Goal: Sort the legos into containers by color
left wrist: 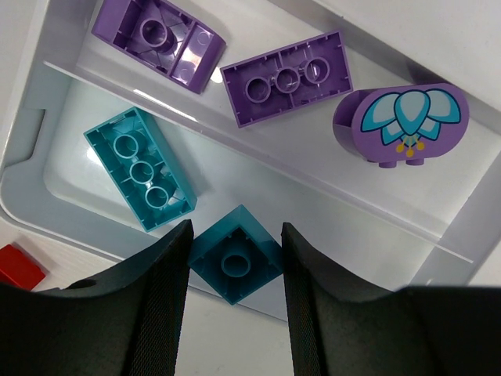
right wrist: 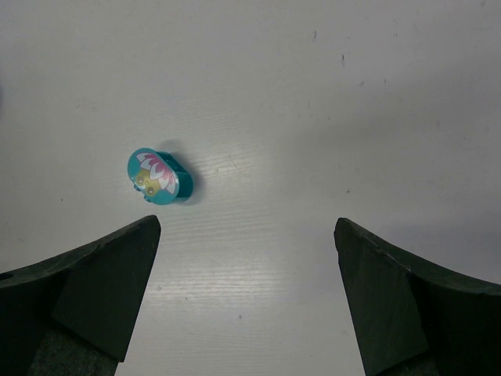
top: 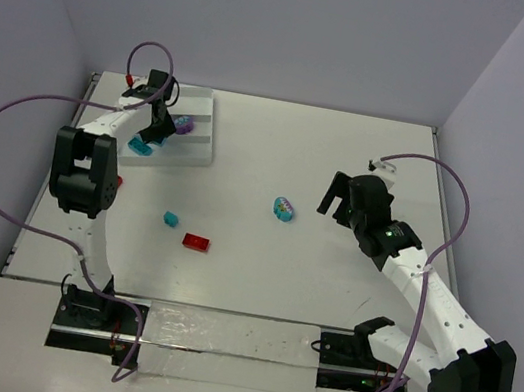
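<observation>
- Left arm: reached to far-left corner of table, wrist bent down over white tray.
- Left end effector: clamped on small teal brick, pads at opposite corners, hollow underside showing. Brick sits over tray's near compartment; cannot tell if it rests on tray floor or hangs just above.
- Tray contents: long teal brick in near compartment. Purple bricks and rounded purple piece w/ teal flower print in next compartment, beyond a rib. Colours separate.
- Red piece: on table just outside tray's near-left edge, only partly seen.
- Loose on table, mid area: teal brick; red brick just right of it and nearer; rounded teal piece further right.
- Handling (judgement): bricks light, rigid, smooth hard plastic. Slippery, so apt to skid or flip if pinched off-centre. Take across parallel flat walls, low down. For rounded piece, grip its straight sides, not curved ends.
- Right arm: extended over mid-right of table, wrist angled down.
- Right end effector: fingers wide apart, nothing held. Rounded teal piece lies on table left of its centreline, clear of both fingers. Judged to need a shift left before closing.
</observation>
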You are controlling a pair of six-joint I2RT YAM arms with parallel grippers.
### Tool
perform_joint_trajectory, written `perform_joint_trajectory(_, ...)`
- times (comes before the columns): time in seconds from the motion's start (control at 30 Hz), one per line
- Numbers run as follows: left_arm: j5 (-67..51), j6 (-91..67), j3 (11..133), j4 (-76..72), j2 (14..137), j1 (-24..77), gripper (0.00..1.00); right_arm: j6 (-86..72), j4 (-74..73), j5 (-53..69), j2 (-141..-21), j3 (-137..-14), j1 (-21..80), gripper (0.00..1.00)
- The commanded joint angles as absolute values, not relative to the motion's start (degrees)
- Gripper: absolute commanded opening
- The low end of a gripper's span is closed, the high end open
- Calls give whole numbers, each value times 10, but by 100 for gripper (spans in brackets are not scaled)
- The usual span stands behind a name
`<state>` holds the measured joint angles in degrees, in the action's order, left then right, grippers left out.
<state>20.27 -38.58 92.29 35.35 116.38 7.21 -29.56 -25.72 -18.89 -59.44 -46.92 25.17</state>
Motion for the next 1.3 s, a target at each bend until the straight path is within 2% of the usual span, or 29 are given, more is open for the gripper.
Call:
perform_joint_trajectory(0.0,207,-380,920,330,1167,68,9,-295,-241,-204,-590,-479,256,100)
perform_joint_trajectory(0.13,204,-378,921,328,1170,68,13,-294,-244,-204,-592,-483,256,100)
perform_joint_trajectory(0.5,200,-378,922,331,1183,68,13,-296,-245,-205,-588,-481,256,100)
perform_joint_trajectory(0.63,202,-377,921,331,1183,68,18,-296,-245,-206,-585,-480,256,100)
perform_joint_trajectory(0.73,202,-378,920,331,1183,68,27,-296,-246,-207,-584,-478,256,100)
perform_joint_trajectory(0.9,195,-382,916,328,1167,69,36,-295,-245,-206,-583,-475,256,100)
perform_joint_trajectory(1.13,214,-381,918,337,1135,74,66,-295,-243,-204,-580,-473,256,100)
perform_joint_trajectory(1.2,219,-381,918,340,1126,76,70,-295,-243,-203,-580,-472,256,100)
perform_joint_trajectory(1.27,223,-379,920,341,1111,82,79,-296,-242,-202,-581,-473,256,100)
